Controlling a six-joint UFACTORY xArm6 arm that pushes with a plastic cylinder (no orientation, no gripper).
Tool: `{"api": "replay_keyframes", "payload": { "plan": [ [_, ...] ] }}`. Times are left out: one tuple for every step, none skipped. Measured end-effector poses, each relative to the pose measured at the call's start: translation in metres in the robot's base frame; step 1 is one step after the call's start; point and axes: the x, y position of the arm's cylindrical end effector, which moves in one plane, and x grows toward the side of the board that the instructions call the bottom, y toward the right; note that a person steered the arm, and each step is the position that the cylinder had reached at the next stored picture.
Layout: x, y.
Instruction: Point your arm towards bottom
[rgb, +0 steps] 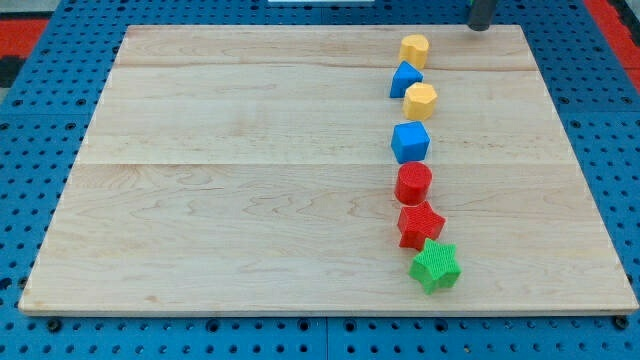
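On the wooden board (250, 170), a column of blocks runs from the yellow block (414, 49) at top down to the green star (436, 265), and my tip (481, 27), a bare rod without jaws, stands at the view's top, right of this column.

You have seven blocks on the wooden board (250, 200), all in one line down the view's right half. Count two yellow ones: a yellow block (414, 49) at the top of the line and a yellow hexagon (420, 100) two places below it. Two are blue: a blue wedge-like block (405, 79) and a blue cube (410, 142). Two are red: a red cylinder (413, 184) and a red star (420, 224). One is green, a green star (436, 265). You also see one dark rod, my tip (481, 26), at the view's top edge
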Motion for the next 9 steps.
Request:
{"api": "replay_keyframes", "payload": {
  "plan": [
    [0.014,0.000],
    [0.066,0.016],
    [0.128,0.019],
    [0.184,0.019],
    [0.246,0.019],
    [0.298,0.019],
    [0.353,0.013],
    [0.410,-0.019],
    [0.415,-0.024]
  ]
}}
